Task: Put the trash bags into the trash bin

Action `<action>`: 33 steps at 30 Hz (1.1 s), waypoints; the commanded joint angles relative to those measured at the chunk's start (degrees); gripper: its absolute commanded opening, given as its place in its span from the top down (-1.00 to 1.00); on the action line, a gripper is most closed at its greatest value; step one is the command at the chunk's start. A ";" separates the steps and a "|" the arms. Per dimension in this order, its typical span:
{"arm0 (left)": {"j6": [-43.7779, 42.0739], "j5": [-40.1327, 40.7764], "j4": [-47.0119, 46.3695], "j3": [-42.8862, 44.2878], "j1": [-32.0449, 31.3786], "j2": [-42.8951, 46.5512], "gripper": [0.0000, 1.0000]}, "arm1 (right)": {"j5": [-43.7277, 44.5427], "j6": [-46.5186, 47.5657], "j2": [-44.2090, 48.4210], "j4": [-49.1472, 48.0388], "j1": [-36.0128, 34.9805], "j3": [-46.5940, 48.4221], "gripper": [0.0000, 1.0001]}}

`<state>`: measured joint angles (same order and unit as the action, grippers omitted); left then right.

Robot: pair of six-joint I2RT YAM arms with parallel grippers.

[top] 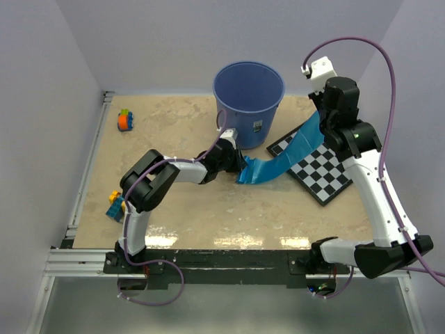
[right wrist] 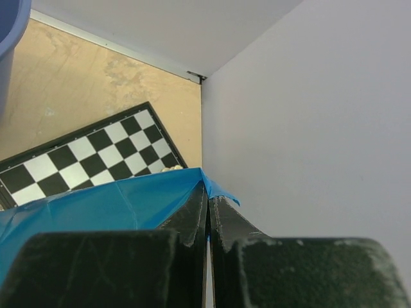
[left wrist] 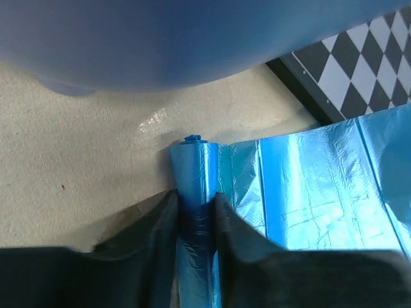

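The trash bin [top: 248, 94] is a round blue bucket standing at the back middle of the table; its wall [left wrist: 160, 45] fills the top of the left wrist view. The trash bags [top: 285, 156] are one bright-blue strip, rolled at one end. Low on the table in front of the bin, my left gripper [top: 240, 165] [left wrist: 194, 196] has its fingers [left wrist: 164, 218] pressed on both sides of the roll [left wrist: 196, 173]. The strip climbs rightwards over the chessboard to my raised right gripper [top: 321, 115] [right wrist: 209, 192], shut on the film's corner [right wrist: 96, 205].
A black-and-white chessboard [top: 320, 167] [left wrist: 359, 58] [right wrist: 83, 154] lies right of the bin, under the stretched strip. Toy blocks [top: 115, 203] sit at the back left [top: 125, 120] and near the left arm's elbow. Grey walls close in on three sides.
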<state>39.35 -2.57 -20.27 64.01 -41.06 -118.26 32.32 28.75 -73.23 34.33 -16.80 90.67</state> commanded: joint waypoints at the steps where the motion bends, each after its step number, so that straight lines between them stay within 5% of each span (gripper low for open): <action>1: -4.55 2.39 23.26 -4.94 -1.66 -6.55 0.73 | 2.49 -0.36 3.18 -5.40 0.27 -2.42 1.00; 4: -6.56 3.78 22.65 -5.73 -1.48 -3.66 1.00 | 2.58 -0.80 4.06 -6.11 0.27 -5.06 1.00; 8: -12.53 0.22 21.24 -8.80 -0.08 5.90 1.00 | -1.09 -4.75 6.17 -3.49 0.27 -9.01 0.97; 12: -19.91 -9.71 15.09 -13.11 4.48 19.44 1.00 | -23.19 -8.88 12.74 4.69 0.27 -18.48 0.09; 15: -27.64 -16.49 17.61 -11.29 7.74 26.74 1.00 | -38.51 -9.33 19.43 -0.11 0.27 -22.38 -0.69; 16: -30.54 -18.33 19.29 -9.53 8.70 28.50 1.00 | -41.43 -9.68 19.70 -2.57 0.27 -21.86 -0.80; 23: -50.40 -25.81 33.62 3.82 11.79 39.14 1.00 | -61.29 -9.86 7.33 -13.21 0.19 -11.14 -0.95; 29: -63.94 -24.24 41.52 15.08 11.97 43.28 1.00 | -69.48 -13.54 0.03 -30.61 -1.30 -11.84 -0.96; 33: -70.45 -22.66 49.69 21.93 11.97 43.29 1.00 | -75.10 -10.75 -6.29 -34.06 -5.34 -5.97 -0.95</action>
<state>-19.88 -25.32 19.66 80.14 -29.56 -75.48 -33.04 17.21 -75.81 9.93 -18.61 78.83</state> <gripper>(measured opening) 0.126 0.982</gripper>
